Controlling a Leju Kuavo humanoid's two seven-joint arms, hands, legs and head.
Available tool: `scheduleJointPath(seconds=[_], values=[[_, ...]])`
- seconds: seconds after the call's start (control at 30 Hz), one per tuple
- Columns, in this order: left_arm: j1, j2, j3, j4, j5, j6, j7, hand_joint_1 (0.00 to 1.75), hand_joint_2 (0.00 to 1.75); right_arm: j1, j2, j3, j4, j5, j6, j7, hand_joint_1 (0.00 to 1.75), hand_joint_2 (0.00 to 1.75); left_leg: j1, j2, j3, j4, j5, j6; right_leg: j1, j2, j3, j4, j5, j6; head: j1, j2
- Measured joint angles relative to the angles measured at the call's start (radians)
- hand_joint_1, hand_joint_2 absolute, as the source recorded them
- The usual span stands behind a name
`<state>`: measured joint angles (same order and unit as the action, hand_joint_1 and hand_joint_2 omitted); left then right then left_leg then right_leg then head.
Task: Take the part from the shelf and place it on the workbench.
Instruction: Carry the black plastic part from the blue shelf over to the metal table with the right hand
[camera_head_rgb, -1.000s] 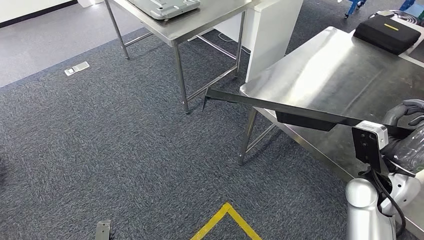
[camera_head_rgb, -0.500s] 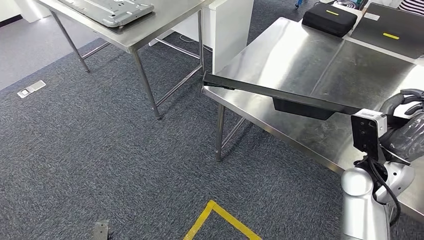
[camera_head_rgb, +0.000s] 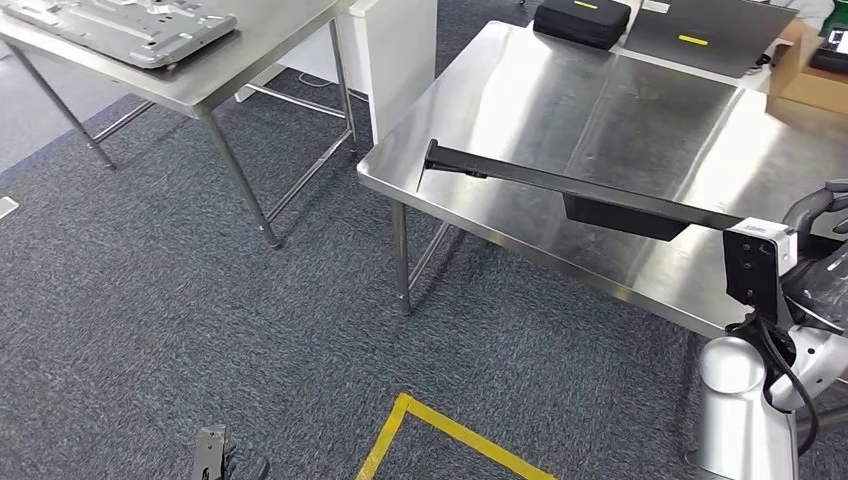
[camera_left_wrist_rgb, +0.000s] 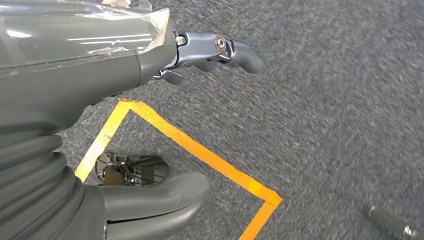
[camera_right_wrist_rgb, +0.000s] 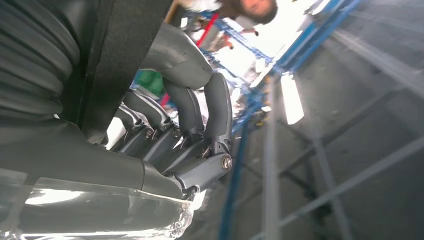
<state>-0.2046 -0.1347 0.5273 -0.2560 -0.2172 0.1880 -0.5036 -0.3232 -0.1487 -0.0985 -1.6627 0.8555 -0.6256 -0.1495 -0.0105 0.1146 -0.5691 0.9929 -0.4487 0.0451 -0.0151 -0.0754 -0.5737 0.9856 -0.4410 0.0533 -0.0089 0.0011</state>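
The long black part (camera_head_rgb: 560, 185) hangs over the steel workbench (camera_head_rgb: 520, 90), its near end clasped by the right hand (camera_head_rgb: 815, 260). Gripped at one end, it could swing and strike the bench edge. The left hand (camera_left_wrist_rgb: 150, 125) hangs slack, holding nothing.

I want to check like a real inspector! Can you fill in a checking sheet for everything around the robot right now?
Surface: shiny metal workbench, mostly bare, reflecting light.
Job's things: long black part, held out over the workbench's near edge, not yet set down.
Clutter: black case and a dark flat panel at the far end; cardboard box at the far right corner.
Hands: right hand grips the black part; left hand holds nothing, fingers apart, over the carpet.
Cables: black cable looping by the right wrist.
Surroundings: grey carpet with yellow floor tape; second metal table carrying a grey metal plate.
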Motion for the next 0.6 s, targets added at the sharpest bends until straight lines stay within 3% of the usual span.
scheduleJointPath(seconds=[0.07, 0.13, 0.2, 0.27, 0.3, 0.33, 0.37, 0.43, 0.5, 0.57, 0.6], values=[[-0.003, 0.000, 0.000, 0.000, 0.001, -0.001, -0.002, 0.00, 1.75, -0.001, -0.001, 0.000, 0.003, -0.002, 0.000, 0.000, 1.75, 1.75, 0.002, 0.015, 0.001, 0.002, -0.003, -0.010, -0.001, 0.027, -0.003, 0.000, 0.007, -0.014, -0.001, 0.000], [-0.005, 0.001, 0.000, -0.001, 0.004, -0.002, -0.006, 0.00, 1.75, -0.004, -0.001, 0.000, 0.007, -0.007, 0.000, -0.001, 1.75, 1.75, 0.009, -0.023, -0.012, 0.037, -0.032, -0.022, -0.006, 0.052, -0.005, -0.003, 0.013, -0.025, -0.004, 0.000], [-0.004, 0.002, 0.000, -0.001, 0.007, -0.002, -0.008, 0.00, 1.75, -0.008, 0.003, 0.001, 0.012, -0.010, 0.000, -0.001, 1.75, 1.75, 0.015, -0.084, -0.056, 0.139, -0.096, -0.031, -0.009, 0.074, -0.008, -0.003, 0.017, -0.033, -0.010, 0.000], [-0.001, 0.002, 0.000, -0.001, 0.013, -0.001, -0.008, 0.00, 1.75, -0.008, 0.009, 0.002, 0.022, -0.015, 0.000, -0.002, 1.75, 1.75, 0.015, -0.107, -0.116, 0.255, -0.143, -0.033, -0.006, 0.099, -0.012, -0.003, 0.020, -0.039, -0.013, 0.000], [0.000, 0.002, 0.000, -0.001, 0.015, -0.001, -0.008, 0.00, 1.75, -0.008, 0.012, 0.002, 0.028, -0.017, 0.000, -0.002, 1.75, 1.75, 0.015, -0.111, -0.130, 0.278, -0.142, -0.032, -0.004, 0.114, -0.014, -0.003, 0.021, -0.041, -0.013, 0.000], [0.000, 0.002, 0.000, -0.001, 0.017, -0.001, -0.008, 0.00, 1.75, -0.007, 0.015, 0.002, 0.033, -0.019, 0.000, -0.002, 1.75, 1.75, 0.014, -0.114, -0.126, 0.264, -0.121, -0.028, -0.002, 0.128, -0.015, -0.003, 0.023, -0.042, -0.014, 0.000], [0.000, 0.002, 0.000, -0.001, 0.018, -0.001, -0.008, 0.00, 1.75, -0.008, 0.017, 0.002, 0.038, -0.022, 0.000, -0.002, 1.75, 1.75, 0.014, -0.125, -0.101, 0.211, -0.085, -0.021, -0.001, 0.143, -0.014, -0.003, 0.024, -0.041, -0.014, 0.000], [0.000, 0.005, 0.000, -0.001, 0.021, -0.001, -0.009, 0.00, 1.75, -0.010, 0.023, 0.002, 0.047, -0.024, 0.000, -0.004, 1.75, 1.75, 0.015, -0.175, -0.034, 0.078, -0.023, -0.006, 0.000, 0.168, -0.015, -0.002, 0.026, -0.038, -0.013, 0.000], [0.001, 0.007, 0.000, 0.000, 0.024, -0.001, -0.009, 0.00, 1.75, -0.014, 0.030, 0.002, 0.057, -0.024, 0.000, -0.006, 1.75, 1.75, 0.013, -0.207, -0.001, 0.013, -0.005, 0.003, -0.004, 0.193, -0.022, -0.001, 0.031, -0.029, -0.013, 0.000], [0.000, 0.006, 0.000, -0.001, 0.024, -0.001, -0.010, 0.00, 1.75, -0.016, 0.033, 0.002, 0.065, -0.024, 0.000, -0.008, 1.75, 1.75, 0.011, -0.187, 0.002, 0.004, -0.002, 0.006, -0.008, 0.213, -0.030, -0.003, 0.038, -0.017, -0.016, 0.000], [-0.001, 0.006, 0.000, -0.001, 0.025, -0.001, -0.010, 0.00, 1.75, -0.017, 0.034, 0.002, 0.068, -0.024, 0.000, -0.009, 1.75, 1.75, 0.013, -0.174, 0.004, -0.003, 0.002, 0.009, -0.007, 0.201, -0.038, 0.003, 0.035, -0.014, -0.015, 0.000]])
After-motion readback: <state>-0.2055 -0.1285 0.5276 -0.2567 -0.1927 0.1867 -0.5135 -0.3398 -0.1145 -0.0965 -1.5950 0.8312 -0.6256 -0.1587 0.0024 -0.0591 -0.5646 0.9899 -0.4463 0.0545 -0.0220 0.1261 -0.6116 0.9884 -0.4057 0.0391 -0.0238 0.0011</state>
